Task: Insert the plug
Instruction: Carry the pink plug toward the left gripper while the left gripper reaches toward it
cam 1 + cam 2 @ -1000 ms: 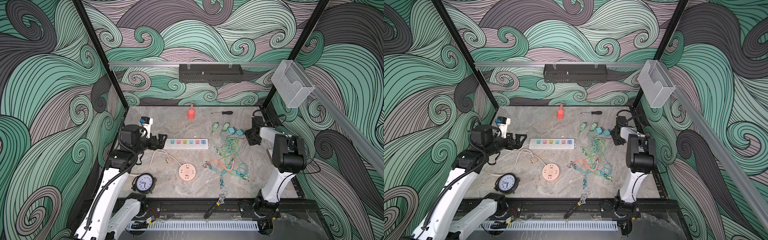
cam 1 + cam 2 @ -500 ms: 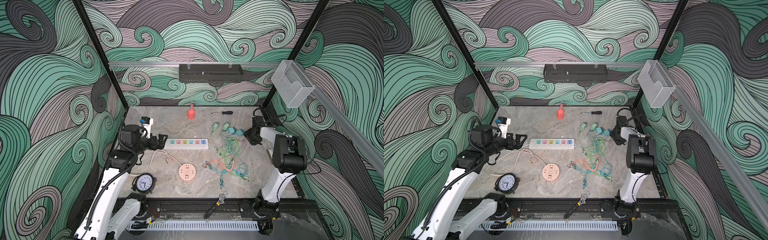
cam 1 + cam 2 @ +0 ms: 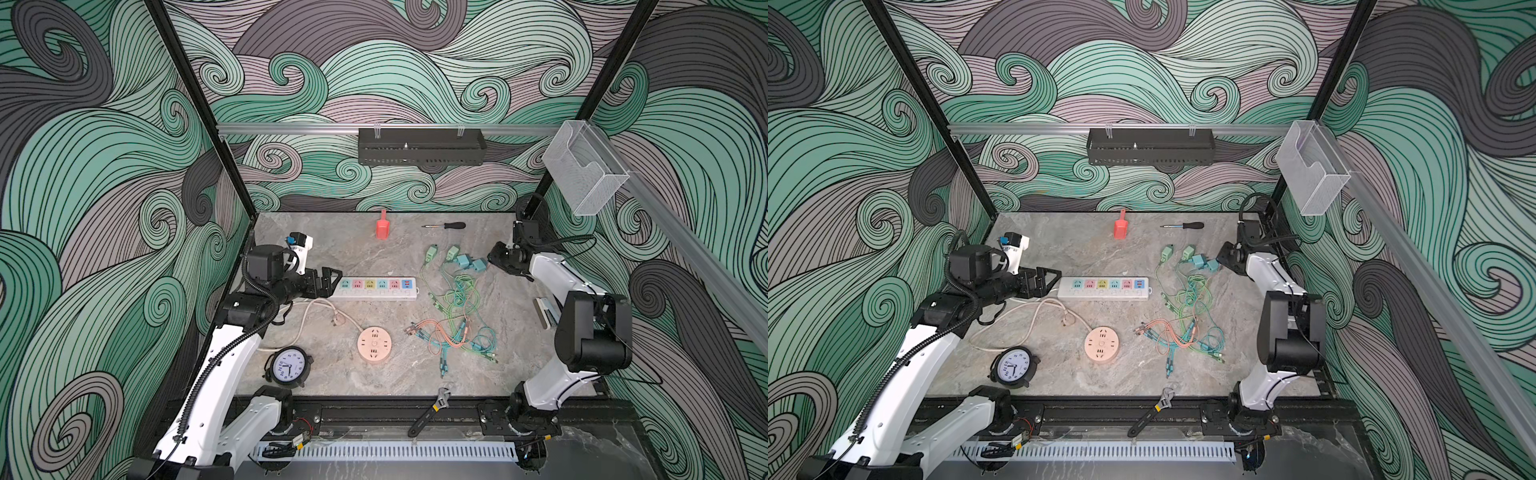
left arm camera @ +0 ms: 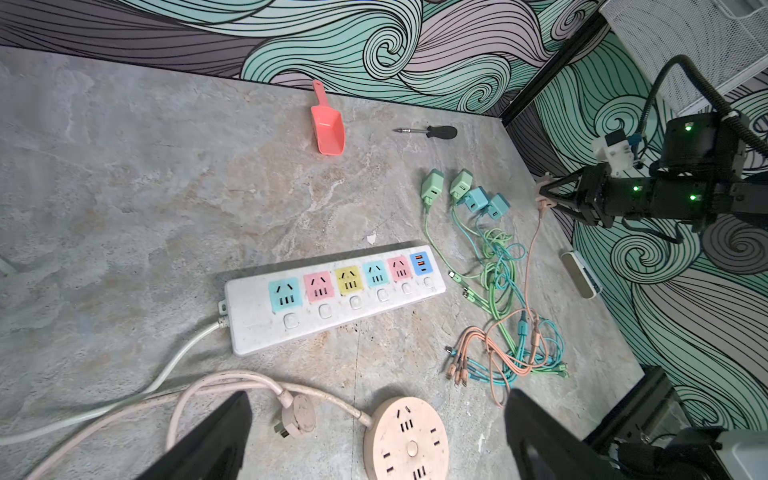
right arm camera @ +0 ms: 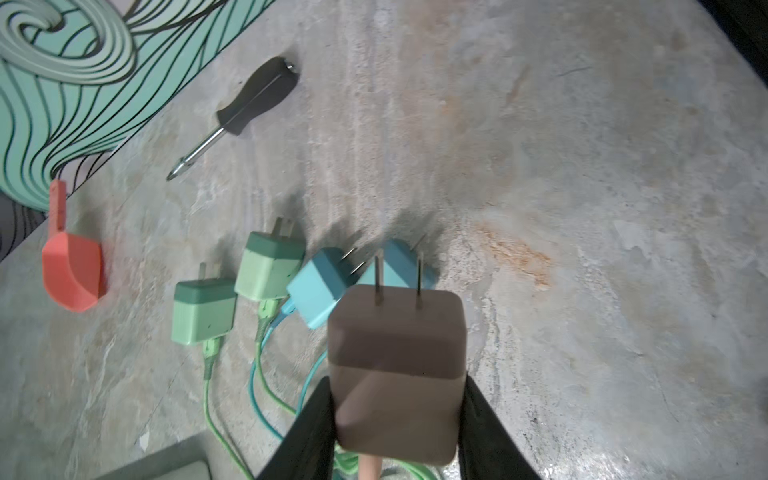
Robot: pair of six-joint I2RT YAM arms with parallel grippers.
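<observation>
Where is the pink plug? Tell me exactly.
In the right wrist view the pink plug sits clamped in the right gripper, prongs forward, beside the two blue chargers at the table's right rear.

Green, mauve and grey wave-patterned walls point(image 3: 415, 62) enclose a marbled worktop point(image 3: 340, 245); a black slotted tray point(image 3: 421, 146) hangs from a silver rail point(image 3: 291, 129), a silvery-white wire-mesh bin point(image 3: 584, 176) further right.

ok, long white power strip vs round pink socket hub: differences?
Shape: long white power strip is a straight bar, round pink socket hub a disc. Sockets: strip's are coloured, in one row; hub's sit in a plain pink face. Both lie flat, nothing plugged in.
</observation>
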